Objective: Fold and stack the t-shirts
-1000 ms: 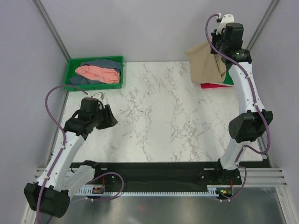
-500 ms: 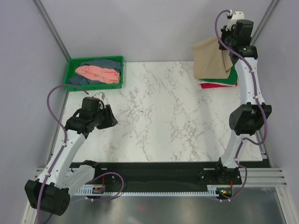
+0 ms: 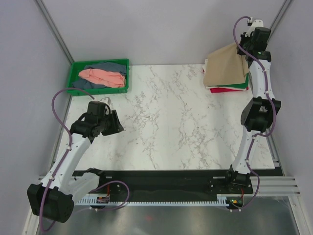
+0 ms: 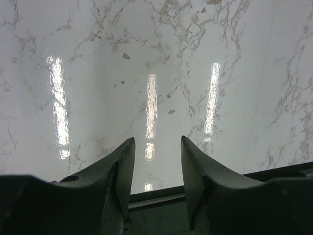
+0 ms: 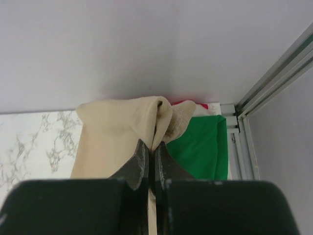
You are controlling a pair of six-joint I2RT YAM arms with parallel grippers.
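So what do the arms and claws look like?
The left arm and right arm have white tubular links, bulky black joints and looping purple cables. The left claw and right claw each have two tapered black fingers.

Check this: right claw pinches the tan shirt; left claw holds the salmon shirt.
Wrong on the left claw: the left wrist view shows it open and empty over the table. The right claw does pinch the tan shirt.
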